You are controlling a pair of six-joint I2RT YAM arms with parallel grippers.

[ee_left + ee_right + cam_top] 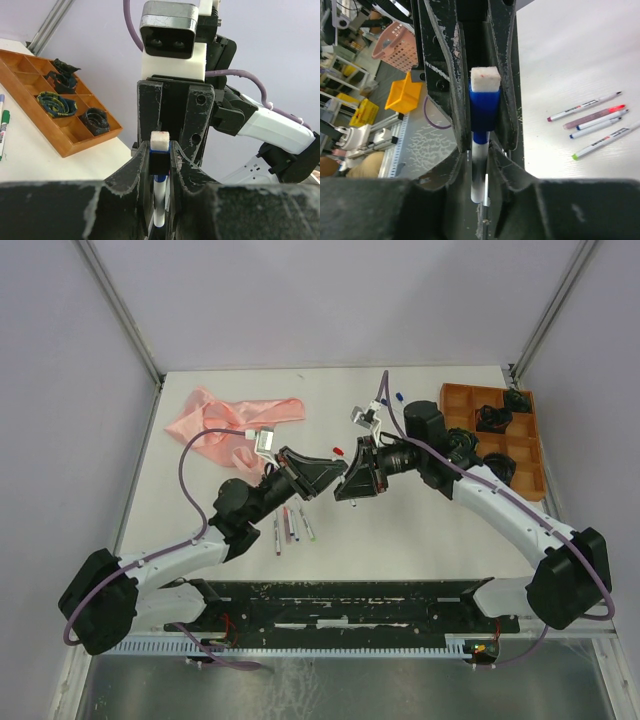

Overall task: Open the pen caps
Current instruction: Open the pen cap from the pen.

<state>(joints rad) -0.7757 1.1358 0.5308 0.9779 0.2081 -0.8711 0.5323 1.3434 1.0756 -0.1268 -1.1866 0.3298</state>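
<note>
Because the blue cap [483,105] is seated on its pen [479,172] where the two grippers meet in mid-air above the middle of the counter [400,540], this pen looks set up for opening but not yet opened. The left gripper [160,150] is closed onto the cap end, its fingers pressing the cap's sides just under the white end face. The right gripper [479,150] faces it from the opposite side and stands a little apart around the white barrel lower down. Thin slivers of gap seem to show on either side, so I judge it loosely parted rather than pinching, though its fingers are blurred so near the lens. The pen appears to stand upright between them, cap on top, clear of the counter.

Just toward the left arm, five pens [292,525] lie side by side on the counter. From the right wrist they show thin, bare-looking tips, so these are probably opened. A pen with a red cap lies partly hidden under the grippers. Further out, beside the wooden tray [470,390], a green-ended pen [4,131] lies with what looks like its cap on, so some work seems to be left. A pink cloth [235,420] lies at the far left.
</note>
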